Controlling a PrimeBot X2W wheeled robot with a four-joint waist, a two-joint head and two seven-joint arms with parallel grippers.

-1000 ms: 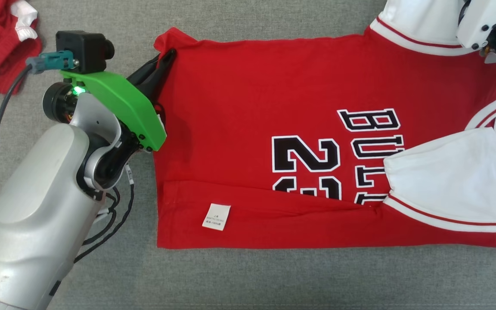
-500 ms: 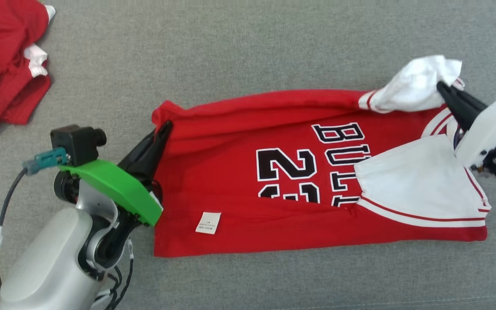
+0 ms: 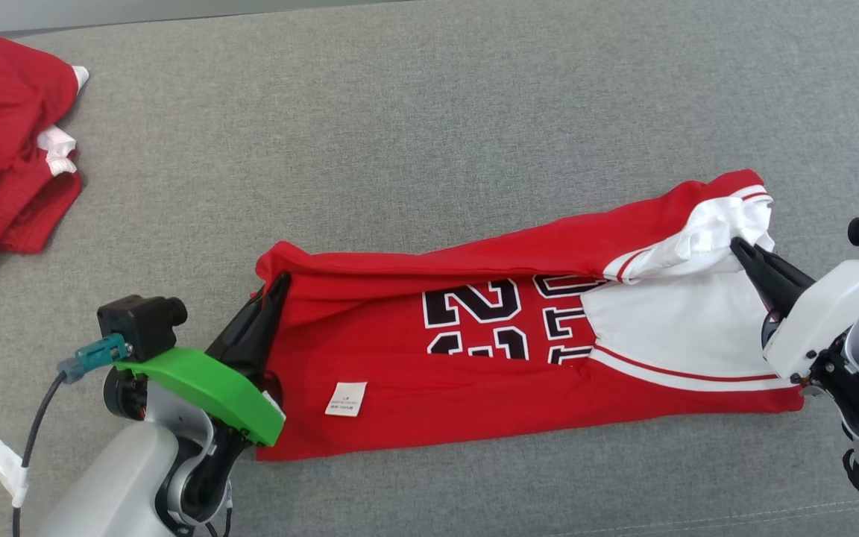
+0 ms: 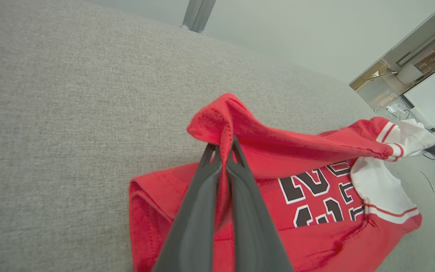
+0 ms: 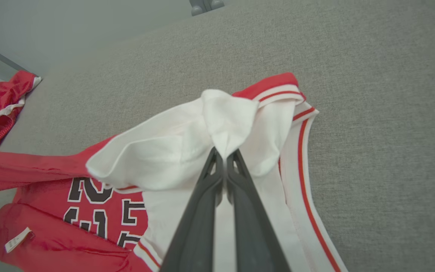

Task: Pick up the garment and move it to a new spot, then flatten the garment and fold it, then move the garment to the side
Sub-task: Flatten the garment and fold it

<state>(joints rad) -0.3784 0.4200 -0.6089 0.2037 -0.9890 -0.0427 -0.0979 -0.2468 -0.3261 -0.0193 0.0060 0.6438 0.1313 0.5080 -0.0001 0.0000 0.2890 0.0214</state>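
Here both jaws pinch the garment (image 3: 400, 388), whose fold hides half its lettering (image 3: 508, 324).

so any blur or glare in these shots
Head view: even soft light, jersey print crisp, no glare. Left wrist view: wide-angle stretch, room at the upper right washed out. Right wrist view: white sleeve sharp, fingers soft near the lens.

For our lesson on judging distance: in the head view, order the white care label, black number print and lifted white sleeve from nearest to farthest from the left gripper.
1. white care label, lower right of the left gripper.
2. black number print, middle of the red jersey.
3. lifted white sleeve, far right end.
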